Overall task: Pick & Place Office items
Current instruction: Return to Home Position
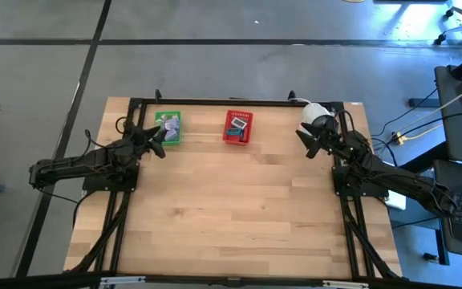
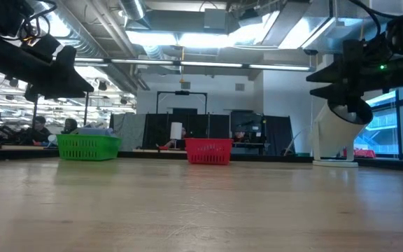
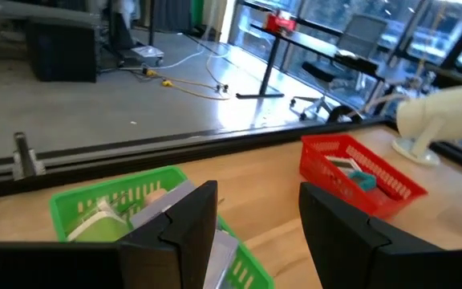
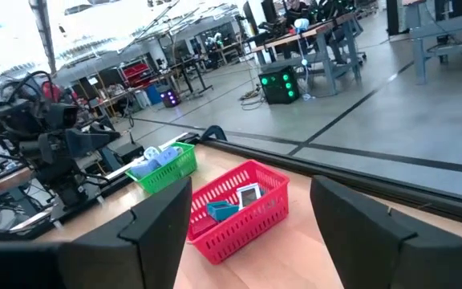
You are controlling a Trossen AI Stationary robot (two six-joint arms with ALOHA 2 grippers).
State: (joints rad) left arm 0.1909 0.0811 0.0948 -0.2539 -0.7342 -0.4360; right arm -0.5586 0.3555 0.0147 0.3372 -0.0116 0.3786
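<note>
Bare wooden worktop (image 1: 231, 217) fills the middle of the high view, with no loose piece on it. At upper left, the left gripper (image 1: 159, 141) hovers at the edge of the green basket (image 1: 168, 128). Its wrist view shows the fingers (image 3: 187, 221) wide apart with nothing between them. At upper right, the right gripper (image 1: 308, 141) hangs beside the white cup-like thing (image 1: 318, 115), likewise spread and empty. Farther out, the office items (image 4: 247, 194) lie inside the green basket and the red basket (image 1: 238, 127), along the worktop's top edge. Sorting looks finished. Both arms sit raised above the baskets, probably so they can retract without snagging a rim.
</note>
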